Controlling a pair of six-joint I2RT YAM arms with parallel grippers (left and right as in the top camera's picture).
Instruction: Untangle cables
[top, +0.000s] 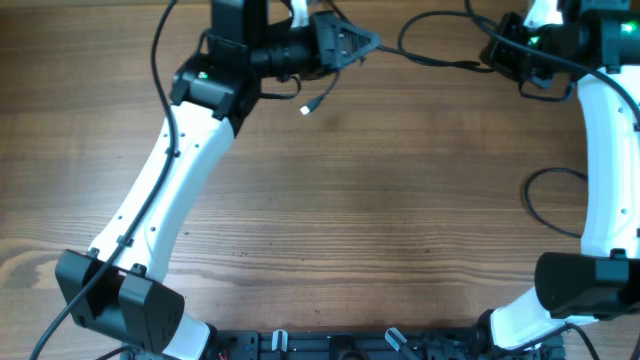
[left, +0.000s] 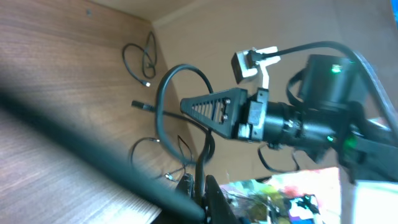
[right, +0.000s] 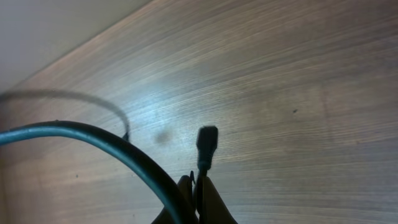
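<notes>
1. The thin black cables (left: 157, 106) were at the far side of the brown wood-grain tabletop (top: 380, 200), some lifted between the two arms and some lying loose
2. The left gripper (left: 200, 186) had its black jaws pressed together on one of these cords, which rose from between them and curved in a tall arch toward the other arm
3. From overhead, a short length hung beside that gripper and ended in a small silver-tipped plug (top: 305, 108) over bare wood; whether it touched the table could not be told
4. The right gripper (right: 196, 186) had its jaws clamped on a thin cord, and the small black plug end (right: 206, 144) stood just past the fingertips, above the wood
5. In the left wrist view, loose loops (left: 146, 59) lay flat near the wall edge, a second tangle of loops (left: 155, 152) lay nearer, and a straight plug end (left: 140, 104) held up by the right gripper showed between them
6. A thick dark wire (right: 93, 134) crossed the foreground of the left wrist view, too blurred to follow
</notes>
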